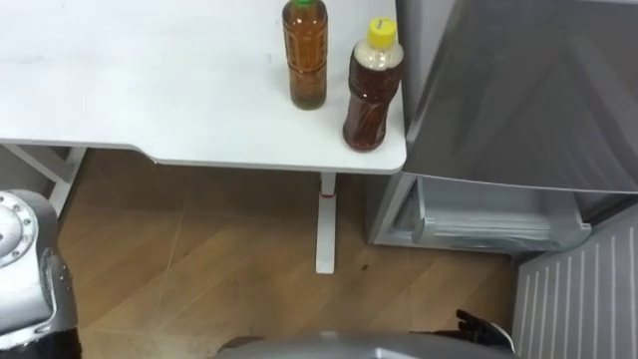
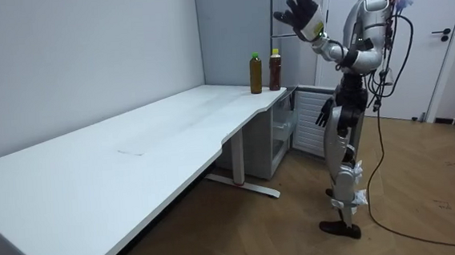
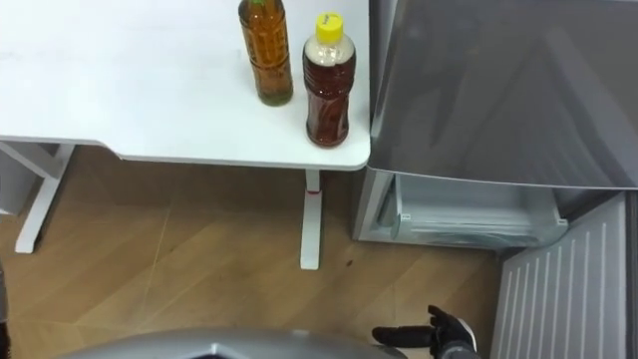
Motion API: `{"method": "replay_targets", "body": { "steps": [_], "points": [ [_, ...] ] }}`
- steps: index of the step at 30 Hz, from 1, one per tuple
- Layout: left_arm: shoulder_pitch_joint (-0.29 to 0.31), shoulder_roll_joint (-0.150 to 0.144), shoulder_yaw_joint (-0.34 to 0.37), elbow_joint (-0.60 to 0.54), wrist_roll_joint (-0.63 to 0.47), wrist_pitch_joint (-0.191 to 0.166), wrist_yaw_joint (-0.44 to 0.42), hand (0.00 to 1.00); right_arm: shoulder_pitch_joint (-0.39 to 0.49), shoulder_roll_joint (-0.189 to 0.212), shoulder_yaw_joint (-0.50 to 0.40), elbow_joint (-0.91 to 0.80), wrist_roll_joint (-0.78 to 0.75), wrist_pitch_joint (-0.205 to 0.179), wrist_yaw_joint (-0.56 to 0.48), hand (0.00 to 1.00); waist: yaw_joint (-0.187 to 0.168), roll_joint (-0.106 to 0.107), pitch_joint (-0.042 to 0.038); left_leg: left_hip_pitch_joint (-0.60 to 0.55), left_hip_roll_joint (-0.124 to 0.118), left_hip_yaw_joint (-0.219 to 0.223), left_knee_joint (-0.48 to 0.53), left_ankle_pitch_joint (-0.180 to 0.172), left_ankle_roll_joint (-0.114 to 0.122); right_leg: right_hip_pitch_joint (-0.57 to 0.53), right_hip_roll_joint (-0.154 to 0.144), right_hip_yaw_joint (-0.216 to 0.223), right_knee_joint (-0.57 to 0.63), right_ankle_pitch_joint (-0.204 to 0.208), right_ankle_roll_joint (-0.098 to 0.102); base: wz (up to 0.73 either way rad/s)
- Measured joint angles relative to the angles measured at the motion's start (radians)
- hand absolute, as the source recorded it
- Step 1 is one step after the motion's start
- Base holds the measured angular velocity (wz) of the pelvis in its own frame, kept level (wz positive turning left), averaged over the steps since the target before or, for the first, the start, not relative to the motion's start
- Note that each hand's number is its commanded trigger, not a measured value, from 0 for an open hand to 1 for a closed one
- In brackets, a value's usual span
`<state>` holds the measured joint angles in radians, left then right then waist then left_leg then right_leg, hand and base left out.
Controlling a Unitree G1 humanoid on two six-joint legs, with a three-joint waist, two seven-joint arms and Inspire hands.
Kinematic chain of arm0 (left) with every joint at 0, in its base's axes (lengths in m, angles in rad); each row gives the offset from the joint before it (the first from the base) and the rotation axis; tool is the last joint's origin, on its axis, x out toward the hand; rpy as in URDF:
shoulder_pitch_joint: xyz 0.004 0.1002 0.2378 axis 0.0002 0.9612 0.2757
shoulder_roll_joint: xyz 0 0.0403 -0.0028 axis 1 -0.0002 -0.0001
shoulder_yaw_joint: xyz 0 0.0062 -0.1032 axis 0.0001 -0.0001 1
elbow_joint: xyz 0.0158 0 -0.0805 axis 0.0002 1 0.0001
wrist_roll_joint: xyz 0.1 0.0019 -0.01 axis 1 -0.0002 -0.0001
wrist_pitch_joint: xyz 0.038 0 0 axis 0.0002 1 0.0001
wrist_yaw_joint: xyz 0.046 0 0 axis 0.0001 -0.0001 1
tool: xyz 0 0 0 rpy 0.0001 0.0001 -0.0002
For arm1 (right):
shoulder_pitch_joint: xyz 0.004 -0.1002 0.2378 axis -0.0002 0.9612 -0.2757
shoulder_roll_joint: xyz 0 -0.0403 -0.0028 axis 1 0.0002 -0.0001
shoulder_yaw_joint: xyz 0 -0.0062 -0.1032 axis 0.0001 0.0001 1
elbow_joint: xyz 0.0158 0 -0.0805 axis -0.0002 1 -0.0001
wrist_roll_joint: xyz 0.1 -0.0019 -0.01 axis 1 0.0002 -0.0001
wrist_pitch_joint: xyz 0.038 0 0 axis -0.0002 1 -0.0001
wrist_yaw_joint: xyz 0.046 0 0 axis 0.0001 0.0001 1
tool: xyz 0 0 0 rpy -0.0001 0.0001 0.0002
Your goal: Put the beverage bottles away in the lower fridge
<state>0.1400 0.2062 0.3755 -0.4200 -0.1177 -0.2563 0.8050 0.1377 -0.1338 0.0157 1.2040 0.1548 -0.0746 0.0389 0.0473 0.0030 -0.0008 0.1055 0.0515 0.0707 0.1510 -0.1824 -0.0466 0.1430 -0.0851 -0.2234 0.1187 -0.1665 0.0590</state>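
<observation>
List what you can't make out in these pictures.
Lower fridge interior: in the eye views, the grey panel above overhangs it.
Green-capped bottle: its cap is cut by the eye views' top edge.
Right hand: partly cut by the right eye view's bottom edge.
Yellow-capped bottle label: too small everywhere.

- The green-capped bottle point(image 1: 304, 55) on the white table point(image 1: 150, 90): any print on it is too small to read.
- The yellow-capped bottle point(image 1: 373, 90) just beside it: a pale band near the neck, with no words I can make out.
- The grey fridge point(image 1: 518, 90): no legible text, number or sign.
</observation>
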Motion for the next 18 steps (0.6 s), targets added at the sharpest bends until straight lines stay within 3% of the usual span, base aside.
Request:
{"method": "replay_targets", "body": {
  "steps": [3, 8, 10, 13, 18],
  "points": [
    [-0.028, 0.0, -0.016, -0.053, -0.002, 0.014, -0.094, 0.0, -0.001, -0.003, -0.003, 0.0, -0.003, 0.0, 0.024, 0.0, -0.016, -0.001, 0.0011, -0.007, -0.002, -0.007, 0.004, 0.0, 0.0, -0.001, -0.001, -0.001, -0.002, -0.001, 0.001, 0.06],
    [-0.078, 0.001, -0.176, -0.098, -0.042, 0.021, -0.251, 0.0, -0.031, -0.015, 0.003, 0.015, -0.002, 0.0, 0.052, 0.0, -0.045, 0.002, 0.0098, -0.008, -0.005, -0.013, 0.003, 0.0, 0.0, 0.007, -0.005, -0.005, -0.002, -0.002, 0.003, 0.03],
    [-0.091, 0.0, -0.242, -0.099, -0.077, 0.037, -0.366, 0.0, -0.061, -0.018, 0.001, 0.031, -0.008, -0.004, 0.068, 0.0, -0.074, 0.009, 0.0155, -0.016, -0.005, -0.014, 0.009, 0.0, 0.0, -0.006, -0.005, -0.004, -0.001, -0.002, 0.003, 0.0],
    [-0.131, 0.0, -0.309, -0.103, -0.157, 0.059, -0.501, 0.0, -0.081, -0.021, 0.001, 0.063, -0.007, -0.012, 0.082, 0.0, -0.092, 0.012, 0.0134, -0.033, -0.005, -0.013, 0.014, 0.0, 0.0, -0.022, -0.005, -0.003, 0.0, -0.002, 0.003, -0.02],
    [-0.132, -0.005, -0.364, -0.137, -0.166, 0.069, -0.672, 0.0, -0.089, -0.019, -0.001, 0.078, -0.011, -0.029, 0.086, 0.0, -0.122, 0.012, 0.0118, -0.039, -0.005, -0.001, 0.014, 0.0, 0.0, -0.028, -0.005, 0.008, 0.001, -0.002, 0.003, -0.07]
  ]
}}
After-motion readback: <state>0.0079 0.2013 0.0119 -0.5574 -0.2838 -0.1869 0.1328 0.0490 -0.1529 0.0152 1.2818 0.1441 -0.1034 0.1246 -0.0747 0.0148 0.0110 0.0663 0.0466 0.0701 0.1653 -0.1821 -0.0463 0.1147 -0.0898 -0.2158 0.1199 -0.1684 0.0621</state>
